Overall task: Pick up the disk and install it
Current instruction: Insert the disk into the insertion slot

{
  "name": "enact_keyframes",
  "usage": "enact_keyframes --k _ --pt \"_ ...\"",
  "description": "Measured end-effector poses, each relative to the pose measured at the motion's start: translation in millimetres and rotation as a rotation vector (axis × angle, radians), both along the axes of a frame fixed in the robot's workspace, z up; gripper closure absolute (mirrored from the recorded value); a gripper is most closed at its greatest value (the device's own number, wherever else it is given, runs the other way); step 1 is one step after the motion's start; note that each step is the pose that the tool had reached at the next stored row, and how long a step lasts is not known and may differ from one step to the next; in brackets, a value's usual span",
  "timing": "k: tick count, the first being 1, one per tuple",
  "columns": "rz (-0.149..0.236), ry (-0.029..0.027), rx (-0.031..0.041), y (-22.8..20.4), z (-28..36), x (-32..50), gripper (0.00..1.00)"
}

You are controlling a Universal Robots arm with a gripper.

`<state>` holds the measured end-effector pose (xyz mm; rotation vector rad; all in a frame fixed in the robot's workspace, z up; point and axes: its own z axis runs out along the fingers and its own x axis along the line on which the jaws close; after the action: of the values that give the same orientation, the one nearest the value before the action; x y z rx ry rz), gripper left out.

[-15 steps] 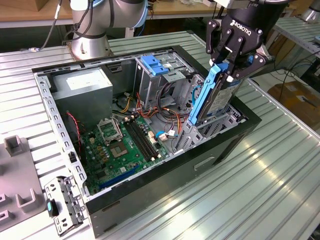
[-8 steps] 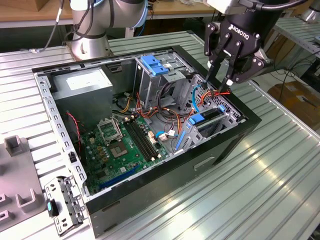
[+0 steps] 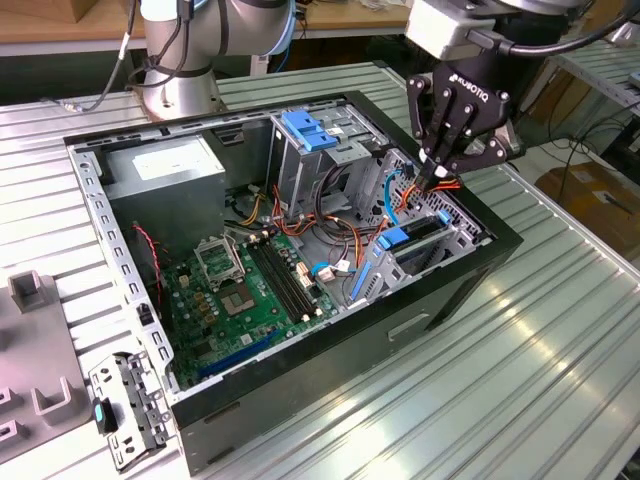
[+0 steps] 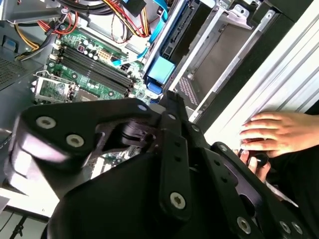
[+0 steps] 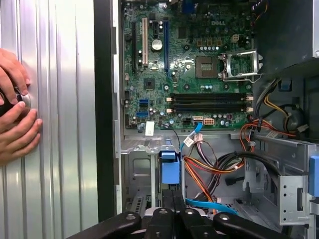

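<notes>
Your gripper [image 3: 432, 178] has its fingers [image 3: 436, 158] pressed close together, and you can see nothing held between them. The tips reach down into the open computer case [image 3: 320, 395], right by the red and orange wires [image 3: 449, 184]. The disk [image 3: 418, 236] sits in its slot just under the tips, with its blue end [image 5: 169, 168] poking out. A person's hand [image 5: 15, 124] rests on the bench [image 3: 520, 350] beside the case.

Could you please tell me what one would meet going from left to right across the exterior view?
Grey moulded block → loose metal bracket → CPU socket → drive cage with the blue top → pincer.
</notes>
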<state>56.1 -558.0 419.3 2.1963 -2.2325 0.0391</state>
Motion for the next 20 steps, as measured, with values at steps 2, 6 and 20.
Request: enact_keyframes --k 2,6,20 --pt "0.002 0.0000 -0.0002 -0.7 -3.6 0.0 0.89" --pt "0.006 0.0000 -0.0001 -2.1 -11.2 0.0 0.89" --pt "0.011 0.0000 -0.0001 -4.7 -41.9 0.0 0.89"
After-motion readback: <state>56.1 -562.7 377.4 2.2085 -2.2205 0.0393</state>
